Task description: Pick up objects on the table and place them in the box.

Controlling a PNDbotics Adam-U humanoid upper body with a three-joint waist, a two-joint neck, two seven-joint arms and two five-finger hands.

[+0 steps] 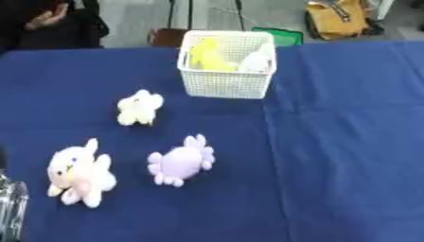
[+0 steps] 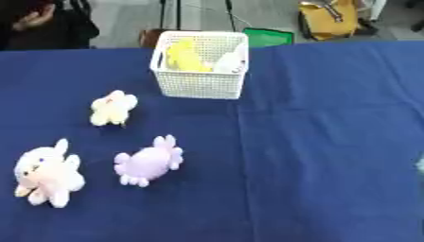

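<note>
A white mesh basket [image 1: 225,85] stands at the back middle of the blue table, with a yellow toy [image 1: 207,56] and a white toy [image 1: 257,61] inside. Three plush toys lie in front of it to the left: a cream star-shaped one [image 1: 139,108], a purple crab-like one [image 1: 181,161] and a pink-and-white one [image 1: 79,174]. A silver and black part of my left hand [image 1: 10,208] shows at the lower left edge, beside the pink-and-white plush and apart from it. My right hand is out of sight.
The blue cloth [image 2: 331,142] covers the whole table, with a fold line running down from the basket. Beyond the far edge are a yellow bag [image 1: 335,19], a green item [image 1: 281,35] and a seated person at the far left.
</note>
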